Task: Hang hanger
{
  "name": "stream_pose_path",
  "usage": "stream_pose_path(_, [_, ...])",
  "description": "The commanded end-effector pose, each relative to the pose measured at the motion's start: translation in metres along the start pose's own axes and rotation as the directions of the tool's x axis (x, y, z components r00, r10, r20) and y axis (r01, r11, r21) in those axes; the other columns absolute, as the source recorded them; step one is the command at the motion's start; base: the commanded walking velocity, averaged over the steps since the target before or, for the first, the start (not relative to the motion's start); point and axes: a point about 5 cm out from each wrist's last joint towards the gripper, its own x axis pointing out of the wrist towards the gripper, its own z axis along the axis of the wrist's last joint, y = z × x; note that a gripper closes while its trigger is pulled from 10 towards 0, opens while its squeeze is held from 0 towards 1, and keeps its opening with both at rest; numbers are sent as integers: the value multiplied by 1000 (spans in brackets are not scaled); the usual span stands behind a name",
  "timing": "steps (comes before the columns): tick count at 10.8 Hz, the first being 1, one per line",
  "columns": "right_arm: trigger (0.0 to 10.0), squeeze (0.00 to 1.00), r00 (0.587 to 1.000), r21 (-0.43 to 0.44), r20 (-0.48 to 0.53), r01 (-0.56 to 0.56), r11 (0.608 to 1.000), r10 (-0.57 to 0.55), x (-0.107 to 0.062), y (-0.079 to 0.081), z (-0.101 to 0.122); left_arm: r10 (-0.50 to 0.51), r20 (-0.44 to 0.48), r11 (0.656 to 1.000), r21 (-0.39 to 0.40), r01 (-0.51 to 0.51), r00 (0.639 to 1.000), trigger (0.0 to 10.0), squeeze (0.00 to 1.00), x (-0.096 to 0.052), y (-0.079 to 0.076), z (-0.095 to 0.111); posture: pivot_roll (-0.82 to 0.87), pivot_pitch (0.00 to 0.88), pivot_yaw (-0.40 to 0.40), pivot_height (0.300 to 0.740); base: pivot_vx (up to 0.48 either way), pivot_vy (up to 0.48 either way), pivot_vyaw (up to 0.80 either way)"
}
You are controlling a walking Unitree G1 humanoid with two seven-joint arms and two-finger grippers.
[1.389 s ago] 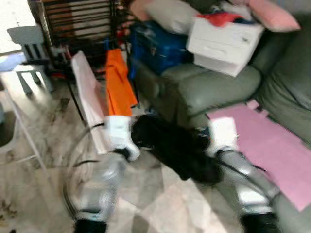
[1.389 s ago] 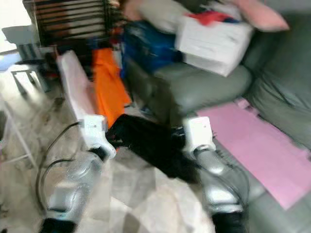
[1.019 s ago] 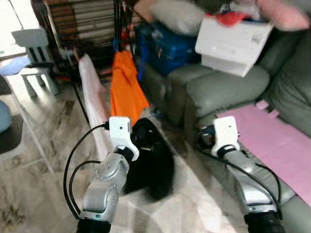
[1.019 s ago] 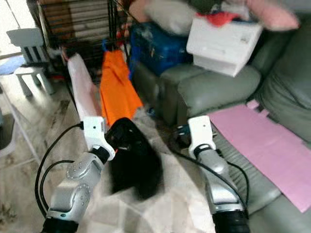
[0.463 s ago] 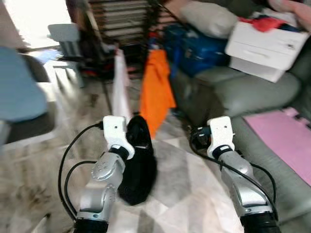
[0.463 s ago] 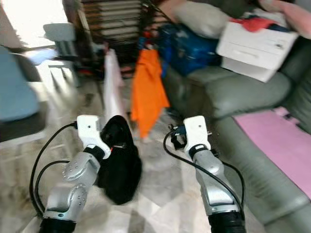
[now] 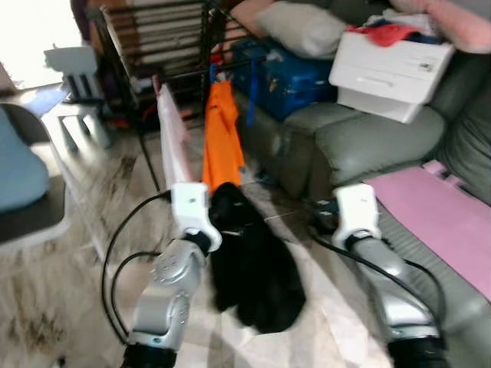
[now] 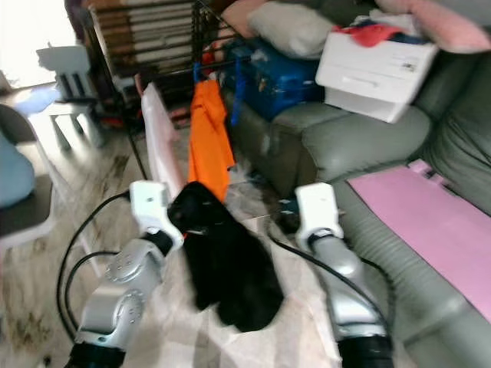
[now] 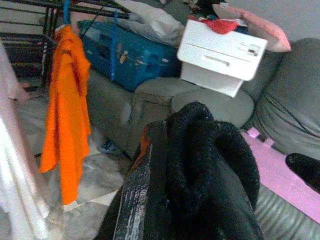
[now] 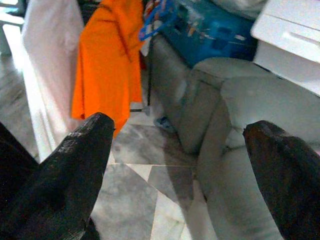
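Black garment [image 7: 253, 272] gripped in left hand [image 7: 219, 222], right hand [image 10: 180, 150] spread empty

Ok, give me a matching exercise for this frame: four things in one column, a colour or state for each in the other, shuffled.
Column one:
1. garment in left claw
2. shirt on rack
3. mat on sofa
4. right claw

Column two:
A. pink
B. open, holding nothing
C. black
D. orange

Pairs: 1-C, 2-D, 3-A, 4-B

shirt [image 7: 222, 138] hanging on rack [image 7: 173, 38], sofa [image 7: 368, 146] right
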Motion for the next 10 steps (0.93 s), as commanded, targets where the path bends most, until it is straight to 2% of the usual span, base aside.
stream_pose_path(1, [10000,0,999,10,40,-17,1000,16,3,8,10,22,29,1000,5,-22,999,10000,0,0,5,6,-197,0,27,740,461,0,644])
stream_pose_path(5, [10000,0,999,14,44,-17,1000,16,3,6,11,18,31,1000,-6,-18,999,10000,0,2,3,6,-202,0,26,740,458,0,528])
stream_pose_path(9, [10000,0,999,15,40,-8,1000,7,4,6,11,8,32,1000,-11,-8,999,10000,0,4,0,5,-203,0,27,740,458,0,0])
stream_pose_path(10, [10000,0,999,21,32,1,1000,-1,4,5,10,6,32,1000,-11,-6,999,10000,0,4,0,5,-203,0,27,740,458,0,-456])
